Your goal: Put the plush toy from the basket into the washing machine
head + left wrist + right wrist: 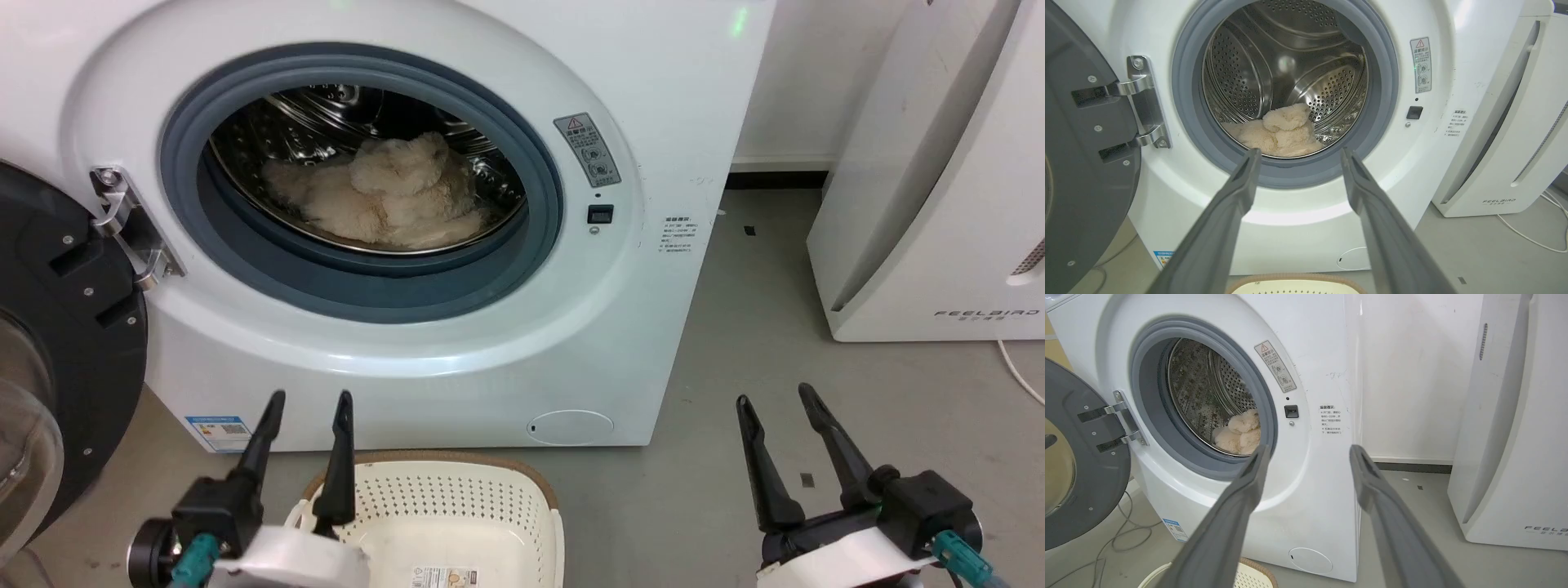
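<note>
Plush toy (392, 196) lies low in the steel drum (326, 106) of the washing machine (490, 343), past the grey gasket (543, 204), so we judge the job done. Our left fingers (263, 437), over the empty basket (441, 498), and right fingers (759, 457), over the floor (718, 327), stand wide and hold nothing, back from the drum.

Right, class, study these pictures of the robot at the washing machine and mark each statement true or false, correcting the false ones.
1. The plush toy lies inside the washing machine's drum. True.
2. The washing machine's door is shut. False: it stands open, at the robot's left.
3. The left gripper is shut on the plush toy. False: it is open and holds nothing.
4. The basket stands on the floor before the washing machine. True.
5. The right gripper is inside the drum. False: it hovers open outside, over the floor.
</note>
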Robot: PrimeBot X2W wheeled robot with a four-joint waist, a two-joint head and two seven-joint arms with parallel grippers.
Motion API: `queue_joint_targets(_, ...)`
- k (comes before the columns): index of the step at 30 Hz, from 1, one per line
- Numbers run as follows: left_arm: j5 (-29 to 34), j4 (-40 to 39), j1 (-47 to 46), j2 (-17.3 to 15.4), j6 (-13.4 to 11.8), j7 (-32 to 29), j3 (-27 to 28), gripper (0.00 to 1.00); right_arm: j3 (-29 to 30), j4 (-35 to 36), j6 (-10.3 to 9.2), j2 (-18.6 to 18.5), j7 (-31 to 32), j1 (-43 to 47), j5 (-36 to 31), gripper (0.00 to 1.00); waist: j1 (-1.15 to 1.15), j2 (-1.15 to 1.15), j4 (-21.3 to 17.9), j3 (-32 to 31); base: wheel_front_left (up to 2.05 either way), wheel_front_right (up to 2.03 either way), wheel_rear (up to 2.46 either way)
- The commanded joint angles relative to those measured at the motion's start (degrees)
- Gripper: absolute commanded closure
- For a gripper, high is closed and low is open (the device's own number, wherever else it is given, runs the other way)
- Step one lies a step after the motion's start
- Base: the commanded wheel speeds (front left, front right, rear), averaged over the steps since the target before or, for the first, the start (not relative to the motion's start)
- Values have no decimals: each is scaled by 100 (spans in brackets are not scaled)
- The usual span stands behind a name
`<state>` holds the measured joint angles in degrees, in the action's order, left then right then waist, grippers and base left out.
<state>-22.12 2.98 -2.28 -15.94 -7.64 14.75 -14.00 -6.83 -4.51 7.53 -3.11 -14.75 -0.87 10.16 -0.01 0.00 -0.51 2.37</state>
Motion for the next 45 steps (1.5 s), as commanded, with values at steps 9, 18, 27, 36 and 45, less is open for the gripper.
queue_joint_targets(9,386,72,409,159,7,25,-95,0,-30,-39,-4,8,-25,186,71,0,1,0,22,-105,0,0,0)
queue_joint_targets(18,433,63,358,211,26,-12,-1,100,-29,-31,0,3,5,108,47,100,1,0,22,-91,0,0,0)
queue_joint_targets(27,524,44,351,268,64,-87,68,100,9,-6,0,4,82,104,-7,100,1,0,24,-98,0,0,0)
queue_joint_targets(36,653,18,342,347,117,-192,170,100,61,29,-1,6,188,103,-84,100,1,0,26,-109,0,0,0)
queue_joint_targets(45,781,-8,333,426,170,-298,271,100,112,63,-1,7,294,102,-161,100,1,0,28,-119,0,0,0)
